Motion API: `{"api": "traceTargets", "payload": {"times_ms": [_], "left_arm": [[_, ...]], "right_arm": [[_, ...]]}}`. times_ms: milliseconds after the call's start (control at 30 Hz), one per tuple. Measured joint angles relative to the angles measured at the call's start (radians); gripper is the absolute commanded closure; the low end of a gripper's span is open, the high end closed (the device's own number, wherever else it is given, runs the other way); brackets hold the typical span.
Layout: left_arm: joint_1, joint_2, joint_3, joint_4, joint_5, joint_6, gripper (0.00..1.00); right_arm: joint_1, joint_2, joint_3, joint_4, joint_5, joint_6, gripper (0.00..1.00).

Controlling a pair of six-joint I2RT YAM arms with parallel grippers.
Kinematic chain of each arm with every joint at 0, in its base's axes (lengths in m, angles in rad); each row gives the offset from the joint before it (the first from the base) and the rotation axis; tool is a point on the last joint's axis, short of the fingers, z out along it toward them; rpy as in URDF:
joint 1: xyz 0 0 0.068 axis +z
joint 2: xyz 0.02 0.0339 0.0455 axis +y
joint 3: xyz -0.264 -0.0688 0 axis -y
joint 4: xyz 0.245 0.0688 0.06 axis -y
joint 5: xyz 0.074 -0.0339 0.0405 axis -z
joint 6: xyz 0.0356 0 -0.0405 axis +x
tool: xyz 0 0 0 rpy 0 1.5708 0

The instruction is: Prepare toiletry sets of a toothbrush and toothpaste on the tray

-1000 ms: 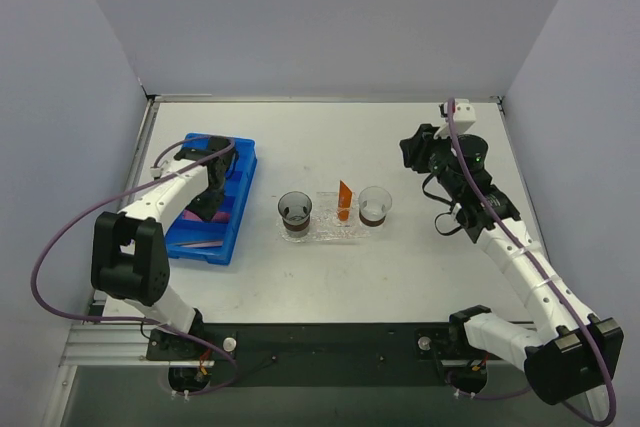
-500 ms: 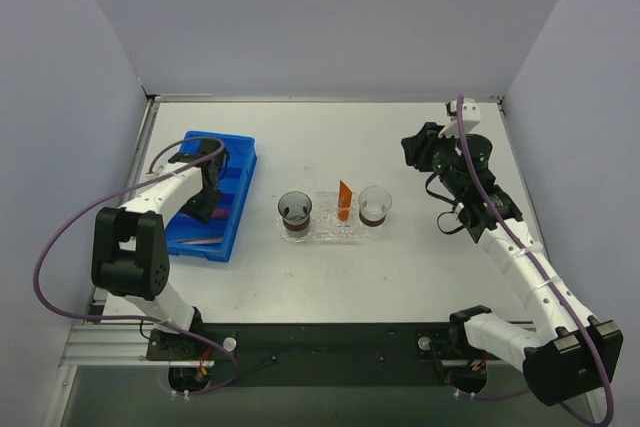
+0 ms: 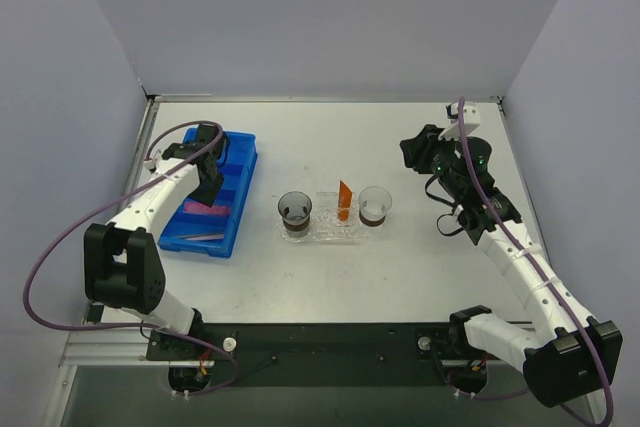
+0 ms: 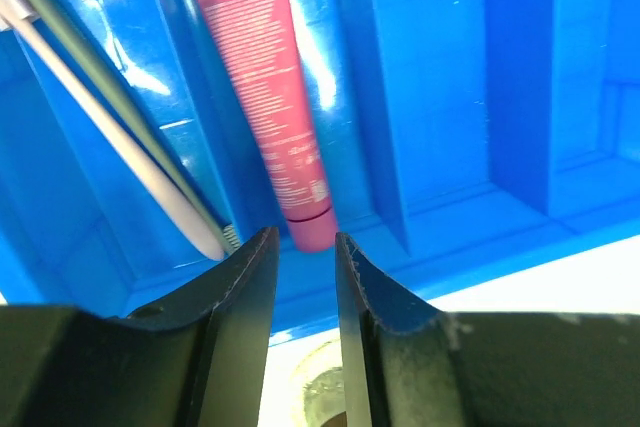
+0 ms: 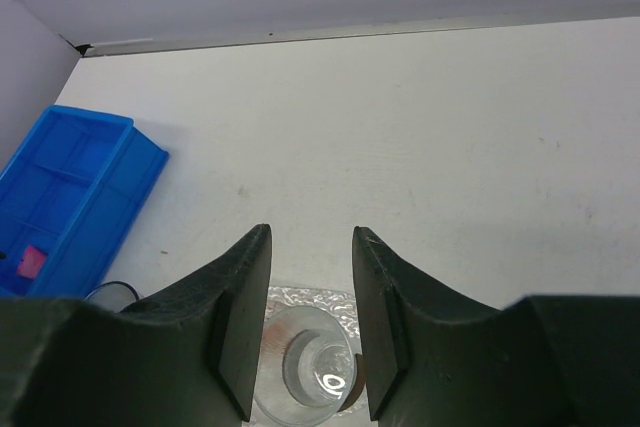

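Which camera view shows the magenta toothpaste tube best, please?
The left wrist view: the magenta toothpaste tube lies close-up in the blue bin. The top external view shows a small pink sliver; the right wrist view, a distant speck.

Left arm (image 3: 150, 202) and right arm (image 3: 522, 262): white tubular links, black joint housings, large black blocks near the bases. Thin purple cable (image 3: 26, 297) loops wide off the left arm; another runs along the right. Left gripper (image 4: 305, 247), right gripper (image 5: 310, 237): matte black tapered fingers.
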Motion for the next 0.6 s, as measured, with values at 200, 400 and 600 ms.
{"api": "traceTargets", "payload": {"times_ms": [200,400,600], "left_arm": [[0.012,0.014,0.024,0.000,0.001,-0.010,0.60],[0.041,0.093,0.023,0.006,0.010,-0.009,0.59],[0.061,0.122,0.022,0.021,0.010,-0.006,0.53]], "right_arm": [[-0.002,0.000,-0.002,0.010,-0.004,0.001,0.66],[-0.013,-0.002,-0.005,0.014,-0.004,0.001,0.66],[-0.016,-0.002,-0.005,0.014,-0.005,0.003,0.66]]}}
